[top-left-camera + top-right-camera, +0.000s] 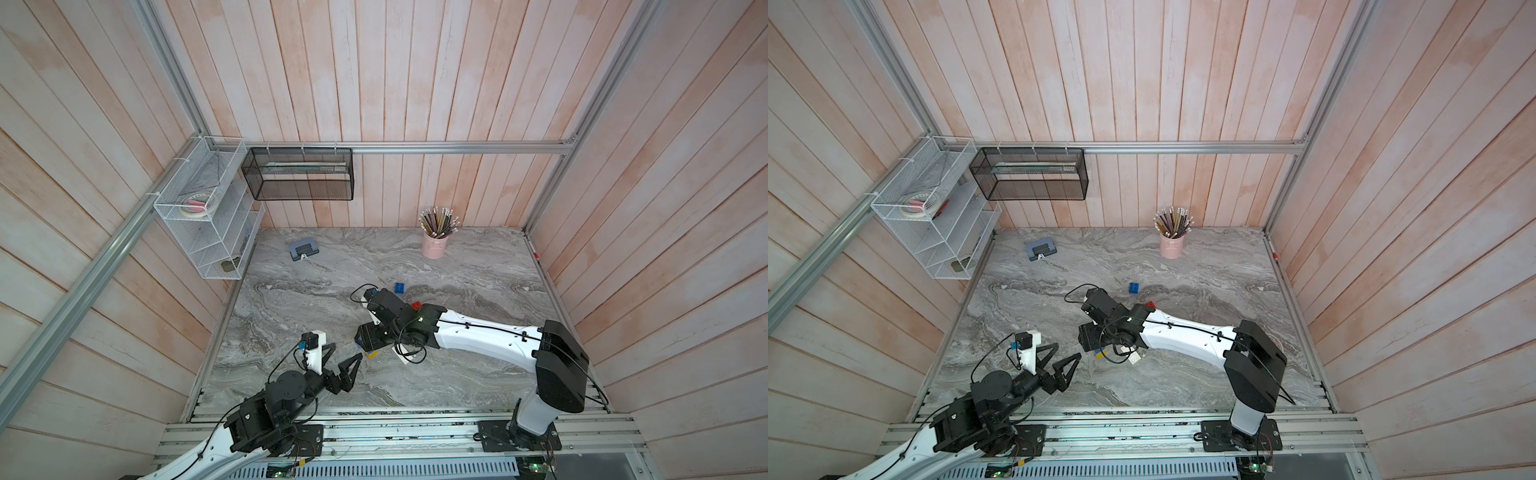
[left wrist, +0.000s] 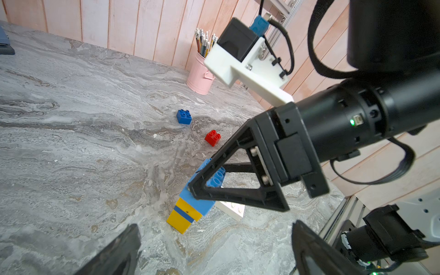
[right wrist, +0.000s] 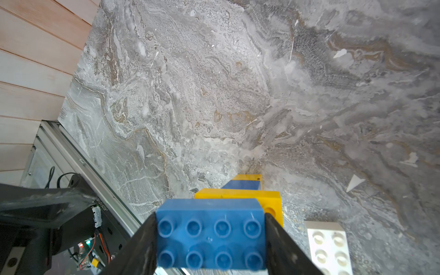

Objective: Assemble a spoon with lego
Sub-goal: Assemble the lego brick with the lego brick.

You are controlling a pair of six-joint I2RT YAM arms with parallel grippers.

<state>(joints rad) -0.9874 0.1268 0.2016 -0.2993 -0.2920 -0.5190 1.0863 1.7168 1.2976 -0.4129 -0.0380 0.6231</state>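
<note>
My right gripper [image 3: 210,216] is shut on an oblong light-blue brick [image 3: 210,235]. That brick tops the partly built spoon, a stack of yellow, blue and yellow bricks [image 2: 181,216] slanting down toward the table. The stack's yellow end [image 1: 371,354] peeks out below the right wrist. A white oblong brick [image 3: 328,245] lies studs-up on the table just beside the stack. Farther back, a blue square brick [image 1: 400,288] and a red square brick [image 1: 416,306] lie loose. My left gripper [image 1: 343,353] is open and empty, just left of the stack.
A pink cup of pencils [image 1: 434,245] stands at the back right and a grey-blue hole punch [image 1: 302,250] at the back left. A white wire rack [image 1: 208,216] and a black mesh basket [image 1: 299,174] hang on the walls. The metal rail [image 1: 395,419] runs along the front edge.
</note>
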